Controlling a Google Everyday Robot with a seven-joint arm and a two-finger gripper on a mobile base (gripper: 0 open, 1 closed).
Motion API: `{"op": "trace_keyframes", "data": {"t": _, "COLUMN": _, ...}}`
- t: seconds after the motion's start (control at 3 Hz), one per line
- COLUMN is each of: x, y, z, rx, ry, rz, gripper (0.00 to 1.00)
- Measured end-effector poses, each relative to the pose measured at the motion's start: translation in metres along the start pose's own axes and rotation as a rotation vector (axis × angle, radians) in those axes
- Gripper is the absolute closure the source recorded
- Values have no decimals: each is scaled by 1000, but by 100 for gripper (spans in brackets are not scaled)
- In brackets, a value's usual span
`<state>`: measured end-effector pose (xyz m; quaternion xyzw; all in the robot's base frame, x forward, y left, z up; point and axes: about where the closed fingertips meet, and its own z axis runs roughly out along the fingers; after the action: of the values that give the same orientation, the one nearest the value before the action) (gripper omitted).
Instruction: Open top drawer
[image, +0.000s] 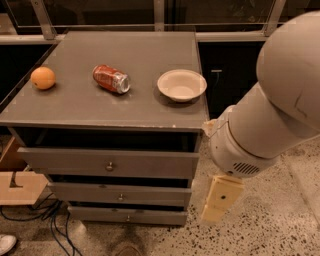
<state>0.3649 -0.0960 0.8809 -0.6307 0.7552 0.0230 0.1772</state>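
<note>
The top drawer (75, 161) is the widest of three grey drawers, with a small round metal knob (109, 166) at its centre. A dark gap shows between its front and the cabinet top (80, 107). My gripper (220, 198), a cream-coloured piece hanging from the big white arm (270, 120), is to the right of the cabinet. It is a little higher than the cabinet top and touches nothing. The bottom drawer (90, 214) sits below.
On the cabinet top are an orange (43, 78), a red soda can (110, 79) lying on its side and a white bowl (182, 85). Cables (47, 220) and a cardboard box (22, 186) are on the floor at the left. Speckled floor (280, 220) is at the right.
</note>
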Motion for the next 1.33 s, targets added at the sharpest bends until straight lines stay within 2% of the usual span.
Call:
{"op": "trace_keyframes", "data": {"t": 0.33, "x": -12, "y": 21, "z": 33, "rx": -48, "ry": -10, "rz": -13, "gripper": 0}}
{"op": "trace_keyframes", "data": {"t": 0.67, "x": -20, "y": 34, "z": 82, "rx": -99, "ry": -24, "rz": -35, "gripper": 0}}
{"op": "trace_keyframes", "data": {"t": 1.0, "x": -23, "y": 34, "z": 111, "rx": -119, "ry": -35, "rz": -46, "gripper": 0}}
{"op": "trace_keyframes", "data": {"t": 1.33, "x": -28, "y": 20, "z": 145, "rx": -124, "ry": -64, "rz": -53, "gripper": 0}}
